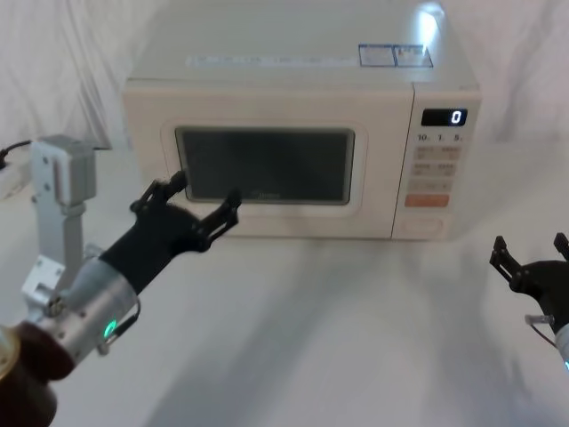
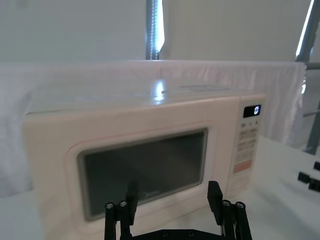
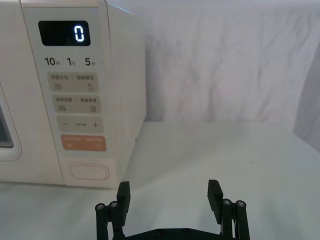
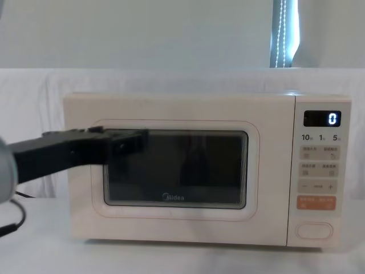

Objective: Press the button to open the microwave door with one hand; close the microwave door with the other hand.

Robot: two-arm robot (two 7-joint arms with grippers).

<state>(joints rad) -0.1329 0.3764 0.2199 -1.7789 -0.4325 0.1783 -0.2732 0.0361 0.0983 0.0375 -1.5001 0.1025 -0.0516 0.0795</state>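
Nearest the head camera: left gripper (image 1: pixel 203 197), black, long fingers spread wide and holding nothing, silver wrist with a glowing green ring, tips reaching up toward the lower left part of the microwave door (image 1: pixel 267 169). Door itself flush with the cabinet, apparently shut, dark window and small "Midea" logo facing forward. Whether the fingertips actually touch the door frame: cannot tell; in the chest view the arm crosses in front of the window's upper left corner and hides that edge.

On the door's right, the control panel (image 3: pixel 75 95), display reading 0. At its foot, the button (image 3: pixel 89 172), a wide cream pill below the orange key (image 3: pixel 83 143), unpressed by anything. Right gripper (image 3: pixel 169 196) near the desk's right edge, well apart from the panel, fingers parted wide and empty, roughly facing the button from a distance.

Judged step: either the press not yet made, or the closing already done; not possible to say which from a shut door alone. If the press remains, next move calls for bringing the right gripper forward and level with the pill, narrowing the fingers so one tip lands squarely on it and clear of the orange key above, with the left gripper drawn away from the door's swing.

Right gripper cut off at the head view's edge. Small key legends hard to read. White-draped desk (image 1: pixel 356 338) beneath.
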